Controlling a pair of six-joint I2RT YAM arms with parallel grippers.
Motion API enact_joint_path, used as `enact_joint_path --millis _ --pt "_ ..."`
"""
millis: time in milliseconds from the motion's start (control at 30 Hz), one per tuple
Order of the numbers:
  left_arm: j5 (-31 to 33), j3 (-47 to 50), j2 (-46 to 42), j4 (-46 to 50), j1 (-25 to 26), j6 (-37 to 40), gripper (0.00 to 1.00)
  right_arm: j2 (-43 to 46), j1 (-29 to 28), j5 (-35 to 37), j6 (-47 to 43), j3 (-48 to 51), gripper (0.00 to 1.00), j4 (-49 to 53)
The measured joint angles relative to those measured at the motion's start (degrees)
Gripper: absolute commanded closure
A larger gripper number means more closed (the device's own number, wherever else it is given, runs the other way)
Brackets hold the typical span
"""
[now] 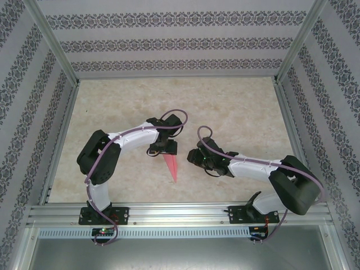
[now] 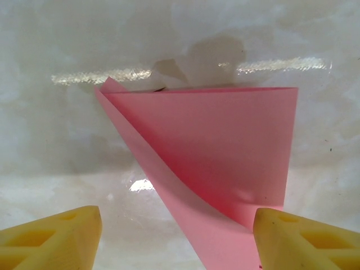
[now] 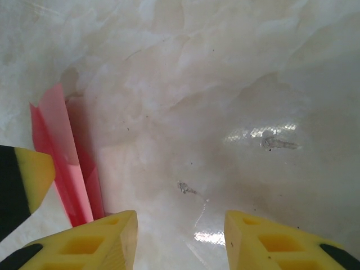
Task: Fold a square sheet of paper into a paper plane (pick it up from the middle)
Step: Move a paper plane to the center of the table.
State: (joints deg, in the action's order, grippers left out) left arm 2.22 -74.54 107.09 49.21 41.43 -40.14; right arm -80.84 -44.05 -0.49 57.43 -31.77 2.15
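Left claw [image 2: 177, 220] hangs low over the counter [image 2: 50, 146], jaws spread wide and gripping nothing, probably poised to pinch or press the next crease. Folded pink paper [image 2: 225, 152] lies flat just ahead, its narrow end reaching in between the fingers, top flap lifting slightly. Right claw [image 3: 180, 228], about half open and empty, sits beside it, the paper just off to its left.

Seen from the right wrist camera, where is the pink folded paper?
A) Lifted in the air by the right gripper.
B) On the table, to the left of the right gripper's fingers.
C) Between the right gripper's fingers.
B: the pink folded paper rests on the table left of the right gripper, whose fingers stand open with nothing between them.
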Motion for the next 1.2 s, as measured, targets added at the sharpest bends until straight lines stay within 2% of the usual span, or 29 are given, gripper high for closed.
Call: enact_joint_path --millis 433,500,900,1200 --pt "-0.4 4.2 -4.2 -0.2 0.0 -0.7 0.50 -5.6 -2.0 -5.0 -0.2 -2.8 0.54 -5.0" --pt "-0.4 5.3 -5.6 -0.3 0.0 -0.8 0.57 -6.4 -2.4 -5.9 -0.2 -3.0 0.54 -6.2" --pt "-0.4 9.5 -9.6 -1.8 0.0 -1.3 0.73 -10.9 -5.0 -10.4 -1.7 -5.0 0.53 -10.6" --pt "-0.4 10.1 -9.6 -2.2 0.0 -1.3 0.73 -14.6 -5.7 -12.6 -1.9 -7.3 0.55 -12.1"
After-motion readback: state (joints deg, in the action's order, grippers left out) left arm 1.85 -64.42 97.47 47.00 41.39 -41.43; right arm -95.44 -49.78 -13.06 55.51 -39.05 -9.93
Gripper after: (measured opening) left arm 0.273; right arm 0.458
